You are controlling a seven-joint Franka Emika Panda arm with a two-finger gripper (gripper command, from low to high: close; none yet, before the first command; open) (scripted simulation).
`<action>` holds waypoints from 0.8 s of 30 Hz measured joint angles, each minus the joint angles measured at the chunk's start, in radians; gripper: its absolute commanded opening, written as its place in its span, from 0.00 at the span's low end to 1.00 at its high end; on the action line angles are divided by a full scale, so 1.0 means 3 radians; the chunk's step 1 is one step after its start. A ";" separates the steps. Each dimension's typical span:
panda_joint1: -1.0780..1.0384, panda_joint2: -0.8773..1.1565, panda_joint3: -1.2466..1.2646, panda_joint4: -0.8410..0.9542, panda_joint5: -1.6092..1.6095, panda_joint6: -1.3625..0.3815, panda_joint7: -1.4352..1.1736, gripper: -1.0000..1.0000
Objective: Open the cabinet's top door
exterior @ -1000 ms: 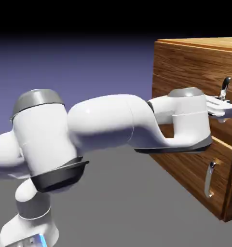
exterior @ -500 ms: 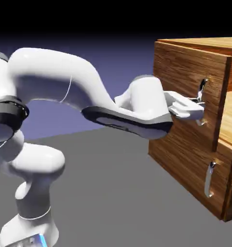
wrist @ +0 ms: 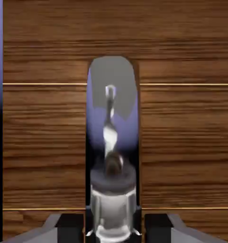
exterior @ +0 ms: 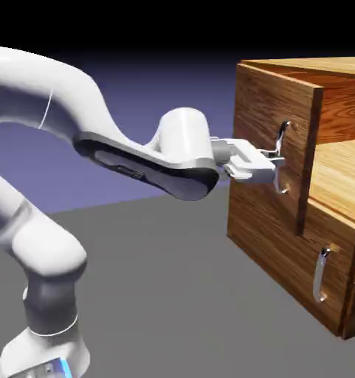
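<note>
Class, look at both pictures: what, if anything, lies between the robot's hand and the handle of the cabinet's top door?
Nothing. The hand is shut on the handle of the top door; the hand view shows the silver bar directly between its fingertips.

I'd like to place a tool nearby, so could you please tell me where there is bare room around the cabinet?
The grey table lies bare before the cabinet, under the arm. Inside, the wooden shelf behind the top door looks bare. It is crowded at the handle, which the gripper clamps.
</note>
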 measured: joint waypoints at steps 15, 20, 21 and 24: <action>-0.0694 -0.1226 0.1348 -0.1040 0.2173 -0.0493 -0.1239 0.00; -0.0649 -0.1569 0.1734 -0.1240 0.2898 -0.0741 -0.1608 0.00; -0.0623 -0.1630 0.1814 -0.1271 0.3043 -0.0805 -0.1677 0.00; -0.0519 -0.1791 0.2067 -0.1346 0.3478 -0.1026 -0.1867 0.00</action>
